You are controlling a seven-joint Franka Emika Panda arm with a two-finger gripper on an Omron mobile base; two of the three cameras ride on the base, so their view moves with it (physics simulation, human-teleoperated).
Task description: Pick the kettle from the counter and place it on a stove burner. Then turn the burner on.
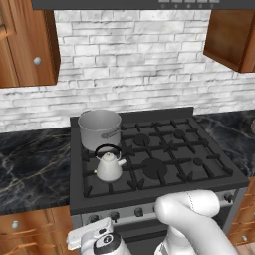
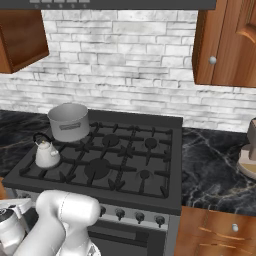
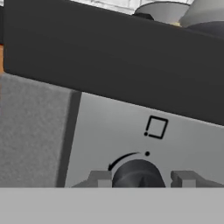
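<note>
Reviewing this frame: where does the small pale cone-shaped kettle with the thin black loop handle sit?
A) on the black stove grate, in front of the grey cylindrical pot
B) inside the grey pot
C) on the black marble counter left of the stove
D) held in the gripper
A: the small pale cone-shaped kettle stands on the black stove grate, just in front of the grey cylindrical pot.

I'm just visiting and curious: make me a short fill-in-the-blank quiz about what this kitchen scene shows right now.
1. The small pale grey-white kettle sits on the black ____.
2. Behind the kettle stands a bigger grey ____.
3. The robot's hand has a finger on each side of a dark round ____ on the stove's front panel.

Missing words: stove; pot; knob
</note>
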